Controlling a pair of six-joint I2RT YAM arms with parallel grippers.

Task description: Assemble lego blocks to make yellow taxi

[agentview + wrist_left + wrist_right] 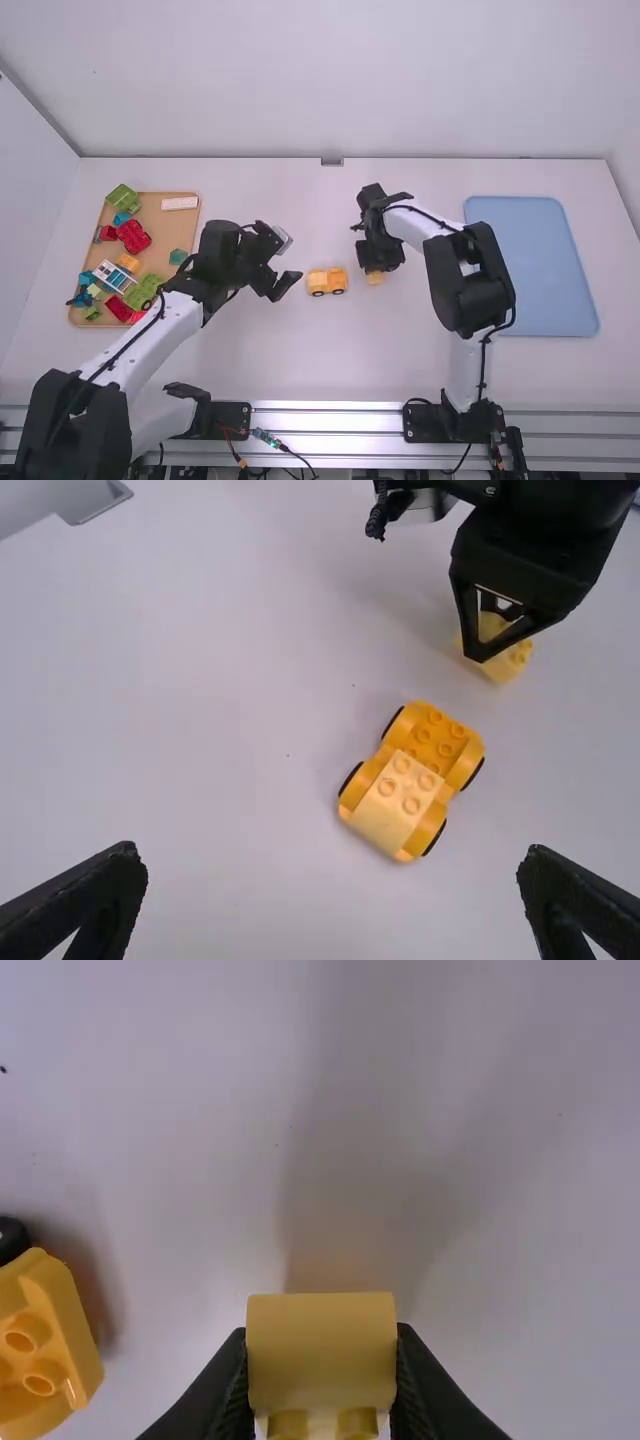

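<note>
At the far left, a tan tray point(178, 230) held mixed coloured blocks point(133, 236). Next came the left gripper point(330, 853), its jaws spread wide and empty. The orange-yellow wheeled base point(440, 742) stood between the arms, a pale yellow block point(385, 818) over one end. Nothing braced it, so a push could have rolled it off line. Just to its right, the right gripper point(322, 1360) had its jaws pinching another yellow block point(320, 1345); studs met askew might have twisted it loose. Farther right lay a blue tray point(530, 265). The white surface point(300, 350) ran back to plain pale walls point(330, 80).
</note>
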